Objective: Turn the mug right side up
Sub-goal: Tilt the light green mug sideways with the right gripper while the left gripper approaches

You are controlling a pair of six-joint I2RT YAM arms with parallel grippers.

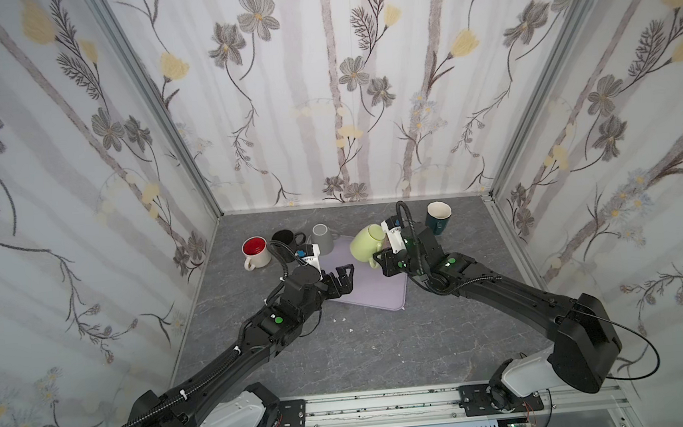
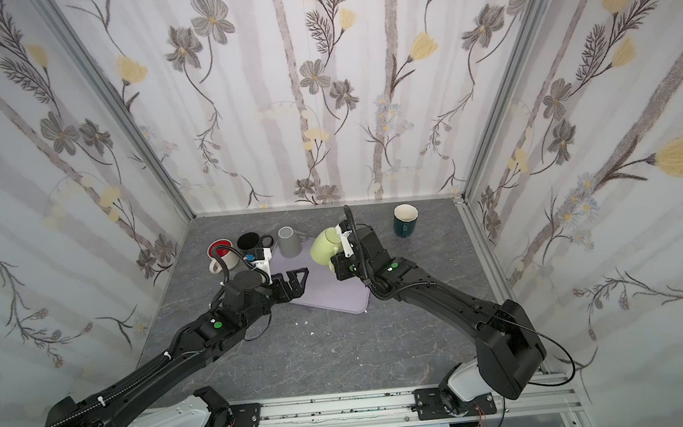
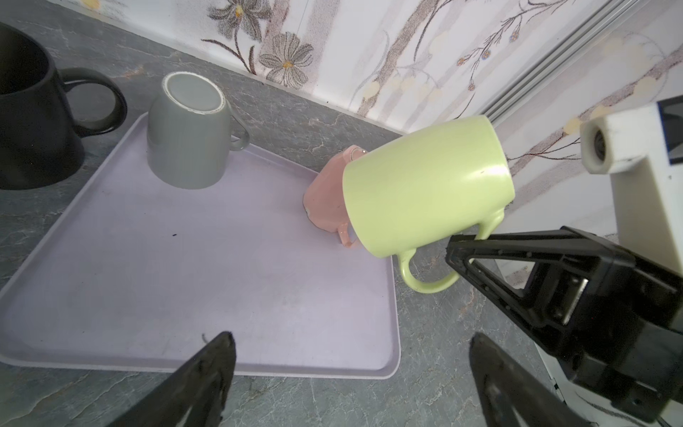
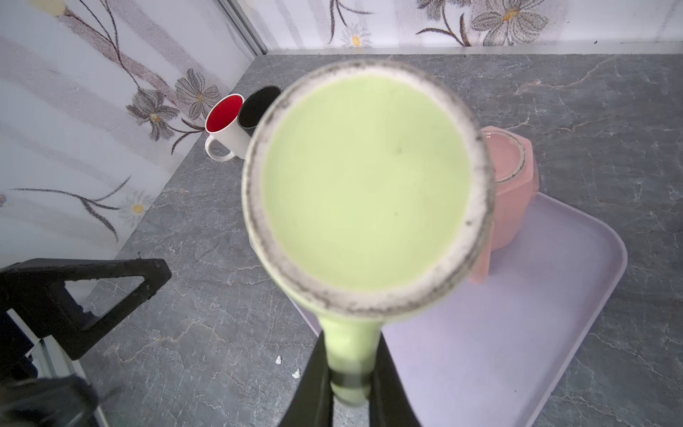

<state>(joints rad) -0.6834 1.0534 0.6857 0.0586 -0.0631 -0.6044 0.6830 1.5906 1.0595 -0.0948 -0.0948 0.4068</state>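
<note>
The light green mug (image 1: 366,242) (image 2: 325,246) (image 3: 425,185) hangs tilted above the far right part of the lilac tray (image 1: 363,294), its unglazed base ring turned up and its mouth slanting down toward the tray. That base fills the right wrist view (image 4: 366,185). My right gripper (image 1: 376,258) (image 2: 334,264) (image 4: 349,369) is shut on the mug's handle. My left gripper (image 1: 343,279) (image 2: 295,280) (image 3: 351,340) stands open and holds nothing, low over the tray's near left edge.
On the tray, a grey mug (image 1: 323,239) (image 3: 184,140) and a pink mug (image 3: 325,199) (image 4: 513,207) stand upside down. Left of the tray are a black mug (image 1: 285,237) and a white, red-lined mug (image 1: 256,250). A dark teal mug (image 1: 438,217) stands at the back right.
</note>
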